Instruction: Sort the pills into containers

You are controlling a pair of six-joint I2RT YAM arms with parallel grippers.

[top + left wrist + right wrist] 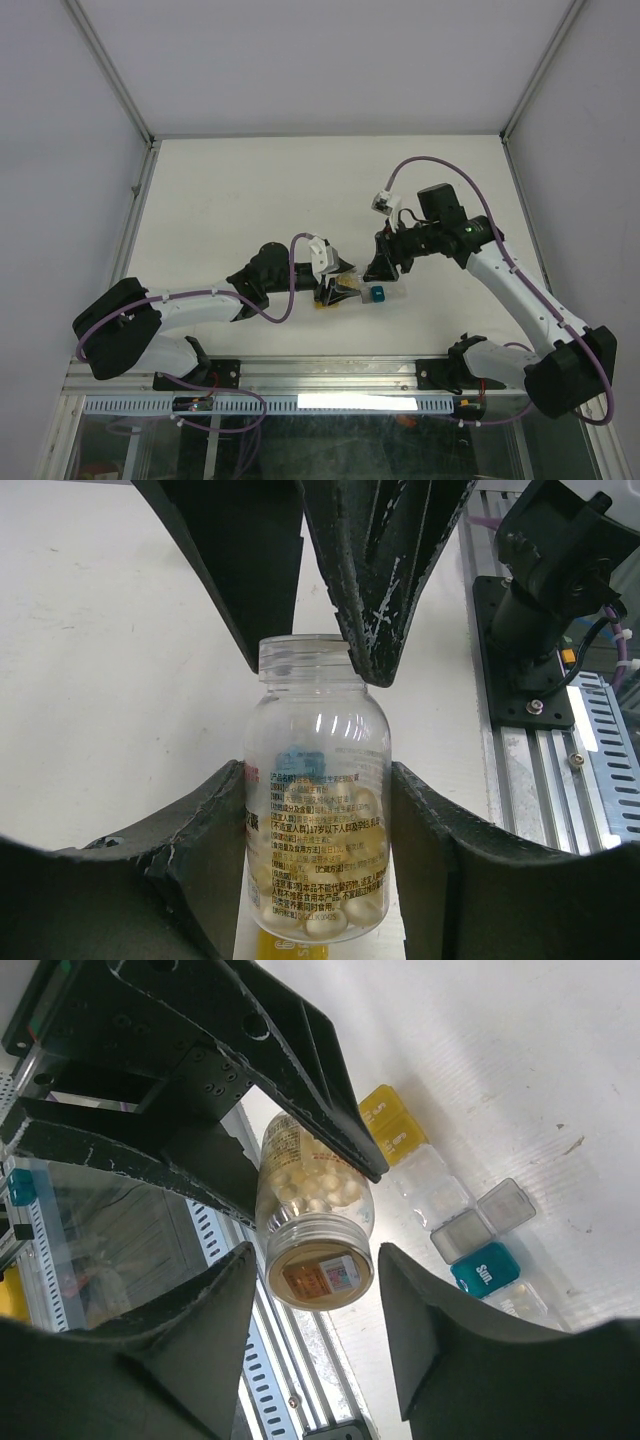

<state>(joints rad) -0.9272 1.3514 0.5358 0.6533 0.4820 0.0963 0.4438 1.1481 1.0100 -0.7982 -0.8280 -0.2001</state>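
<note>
My left claw (318, 785) clamps the clear pill bottle (315, 730) by the near edge of the bench (250, 190); whether my right claw (318, 1260) actually grips its neck, I cannot tell.

The worktop (250, 190) is white and flat. A row of small pill boxes (378, 294) lies on it, near the front edge, about in the middle. The yellow box (393, 1120) is at one end. Then come a clear box (432, 1185), a grey box (462, 1236) and a teal box (484, 1268). They sit close together.
</note>
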